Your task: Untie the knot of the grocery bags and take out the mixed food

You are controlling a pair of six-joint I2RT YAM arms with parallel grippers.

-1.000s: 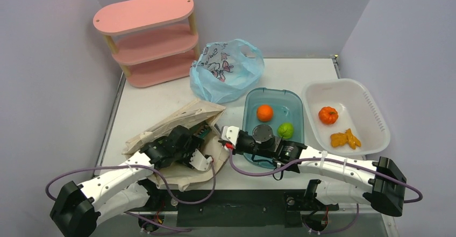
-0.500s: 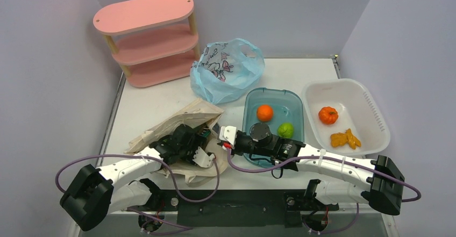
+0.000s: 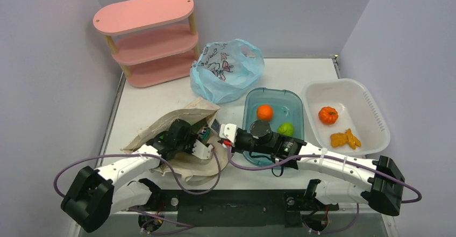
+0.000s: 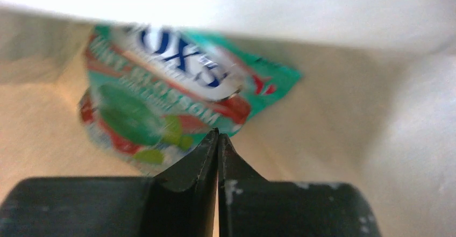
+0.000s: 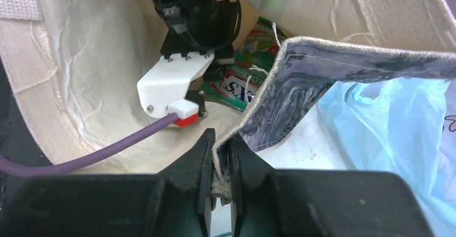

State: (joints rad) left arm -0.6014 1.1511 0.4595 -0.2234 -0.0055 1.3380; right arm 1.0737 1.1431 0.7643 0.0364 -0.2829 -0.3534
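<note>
The light blue grocery bag (image 3: pixel 226 70) lies slumped at the back of the table, apart from both arms. An orange fruit (image 3: pixel 264 112) and a green fruit (image 3: pixel 286 129) sit in the teal tub (image 3: pixel 269 91). The green-white-red snack packet (image 4: pixel 161 97) lies inside the beige canvas tote (image 3: pixel 161 127). My left gripper (image 4: pixel 218 133) reaches into the tote and is shut, its tips just at the packet's near edge. My right gripper (image 5: pixel 220 140) is shut on the tote's stitched hem (image 5: pixel 269 81), holding the mouth up. The right wrist view shows the packet (image 5: pixel 244 81) under the left gripper.
A white basin (image 3: pixel 371 108) at the right holds a small orange pumpkin (image 3: pixel 328 115) and yellow-orange pieces (image 3: pixel 345 138). A pink three-tier shelf (image 3: pixel 148 38) stands at the back left. The right arm stretches across the tub's near rim.
The left gripper pushed further into the tote and snapped shut at the packet's edge. The right gripper kept its hold on the tote's hem, hardly moving.
</note>
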